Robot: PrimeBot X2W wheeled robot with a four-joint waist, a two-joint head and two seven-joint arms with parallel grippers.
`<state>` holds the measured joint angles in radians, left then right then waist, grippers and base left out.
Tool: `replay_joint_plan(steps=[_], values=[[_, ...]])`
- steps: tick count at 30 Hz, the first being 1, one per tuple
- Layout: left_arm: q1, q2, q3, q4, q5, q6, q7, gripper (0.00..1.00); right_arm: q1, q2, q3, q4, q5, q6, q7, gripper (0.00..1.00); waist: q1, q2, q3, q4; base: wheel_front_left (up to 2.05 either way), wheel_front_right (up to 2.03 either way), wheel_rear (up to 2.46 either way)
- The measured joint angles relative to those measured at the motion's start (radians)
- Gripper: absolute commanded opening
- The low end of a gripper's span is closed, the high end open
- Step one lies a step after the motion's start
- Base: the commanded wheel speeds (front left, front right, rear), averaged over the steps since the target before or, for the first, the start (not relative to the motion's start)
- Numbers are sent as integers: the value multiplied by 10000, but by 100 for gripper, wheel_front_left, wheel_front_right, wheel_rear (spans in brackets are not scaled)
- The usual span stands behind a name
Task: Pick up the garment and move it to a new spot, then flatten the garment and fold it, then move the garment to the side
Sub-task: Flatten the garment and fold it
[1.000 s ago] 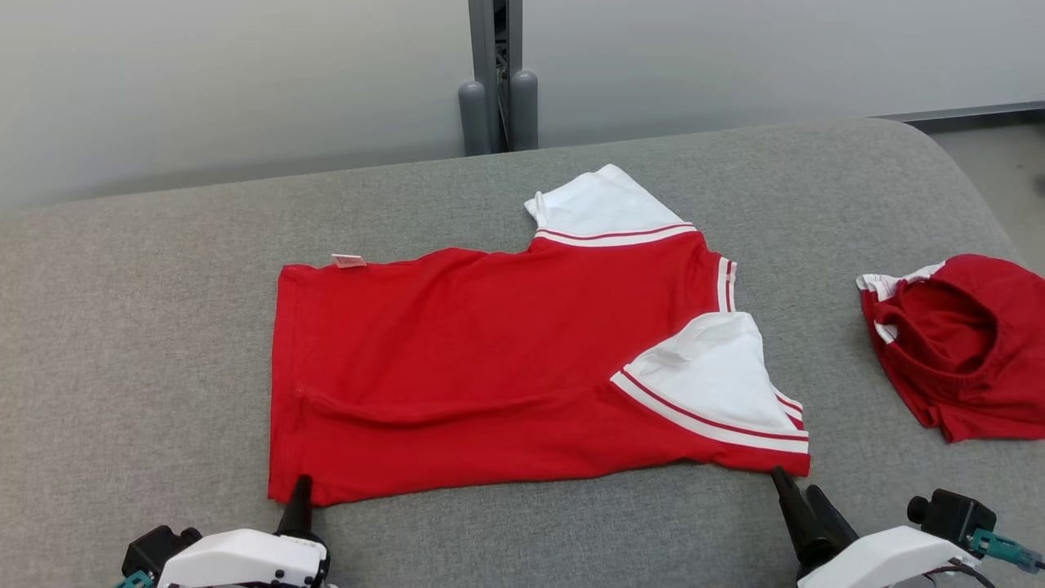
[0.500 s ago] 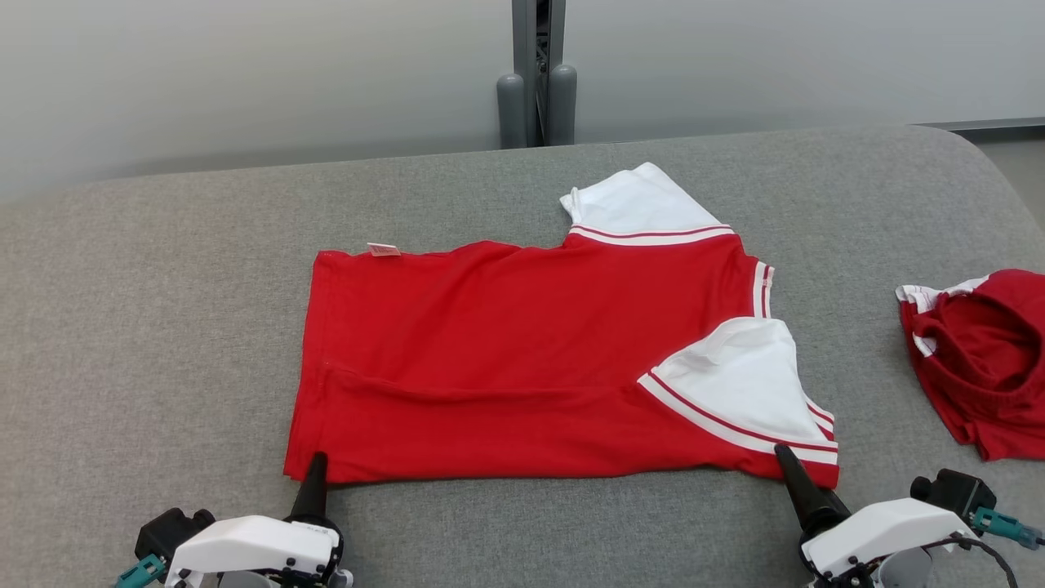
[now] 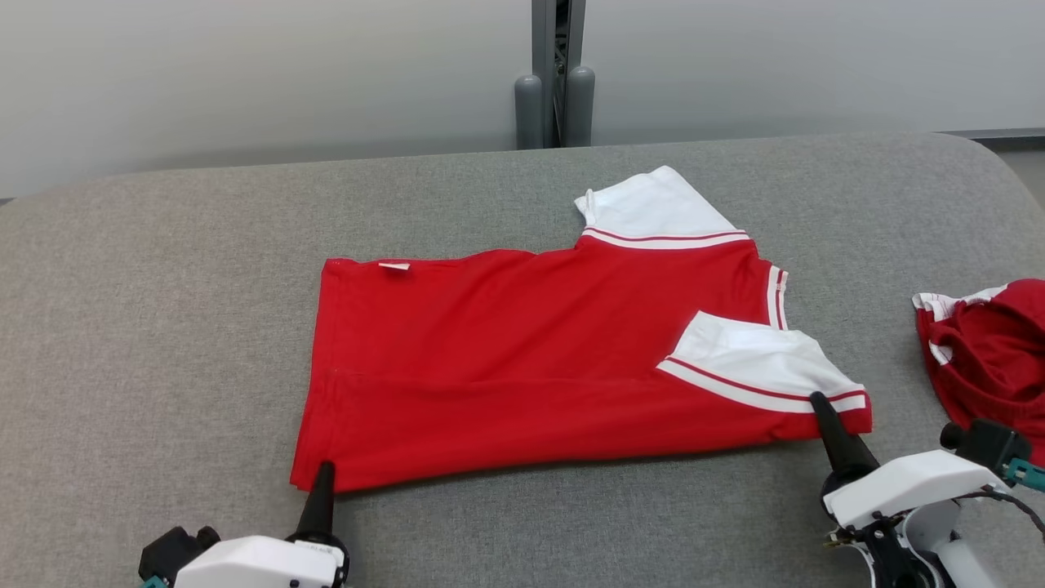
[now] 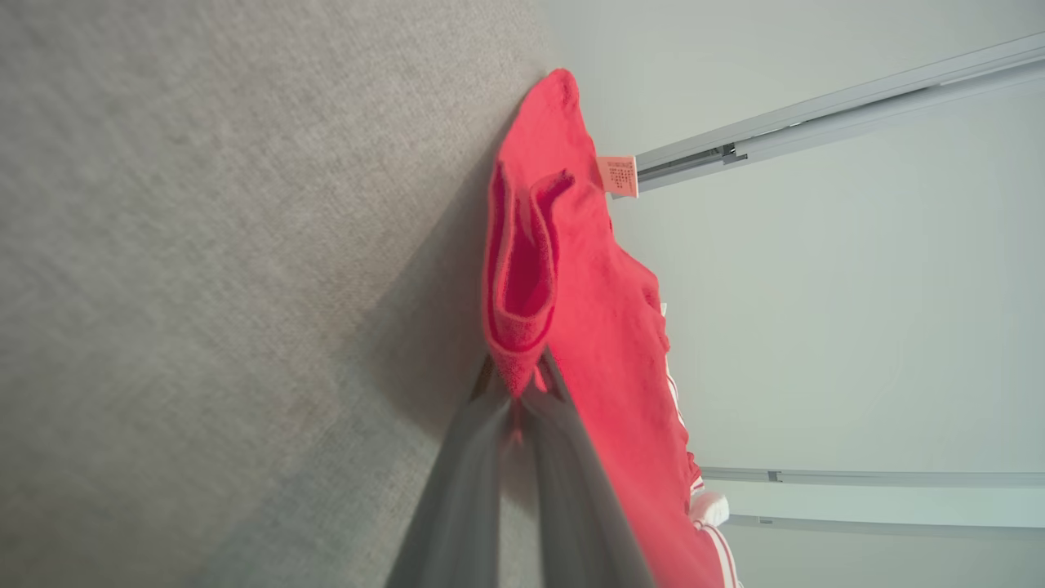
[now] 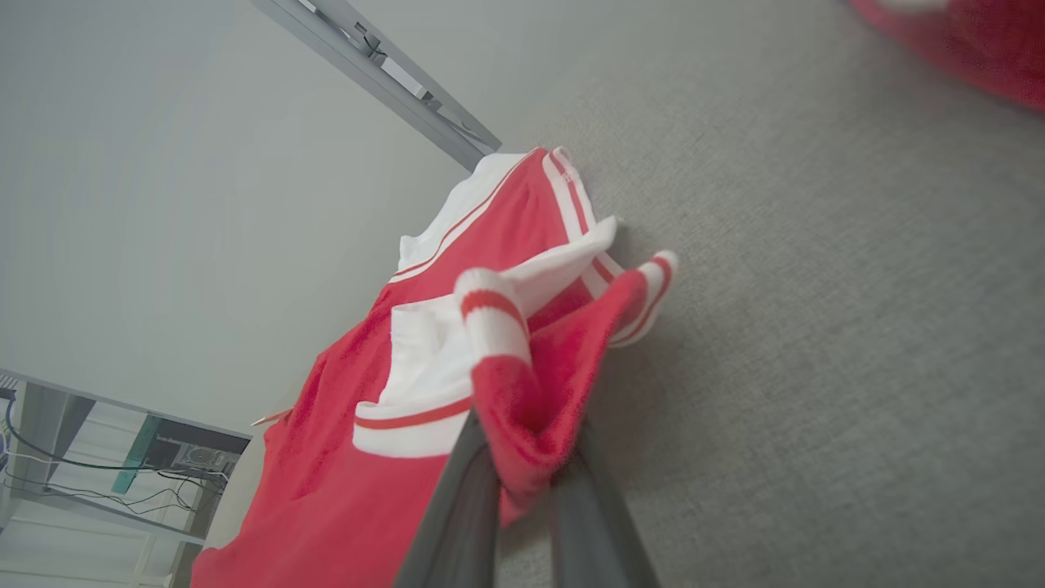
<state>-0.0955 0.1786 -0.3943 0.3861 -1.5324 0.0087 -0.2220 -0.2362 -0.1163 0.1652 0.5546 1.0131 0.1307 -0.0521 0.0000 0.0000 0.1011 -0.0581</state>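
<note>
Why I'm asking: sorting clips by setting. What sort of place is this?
Probably a lab or test room: a grey fabric-covered table, plain pale wall panels joined by a metal post, and a shelf with cables in the right wrist view.

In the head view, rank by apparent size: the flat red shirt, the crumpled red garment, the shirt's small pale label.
1. Flat red shirt with white sleeves.
2. Crumpled red garment, partly cut off by the frame edge.
3. Small pale label.

The left gripper (image 3: 325,472) and right gripper (image 3: 815,402) are showing dark tapered fingers (image 3: 320,505) on white shells (image 3: 898,486). Black blocks (image 3: 988,441) are sitting beside them — each carrying teal plugs (image 3: 1024,472).
</note>
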Motion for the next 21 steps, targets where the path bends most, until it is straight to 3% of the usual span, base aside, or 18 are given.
replay_joint_plan(steps=[8,21], values=[[1330,19,25,-1141,96,109,-167,0,1205,-794,-12,-1152,-176,2,50,0,0,0,34,112,0,0,0],[2581,205,-102,-2278,418,644,-251,0,2801,-516,-516,-1933,-430,2,435,0,0,0,140,212,0,0,0]])
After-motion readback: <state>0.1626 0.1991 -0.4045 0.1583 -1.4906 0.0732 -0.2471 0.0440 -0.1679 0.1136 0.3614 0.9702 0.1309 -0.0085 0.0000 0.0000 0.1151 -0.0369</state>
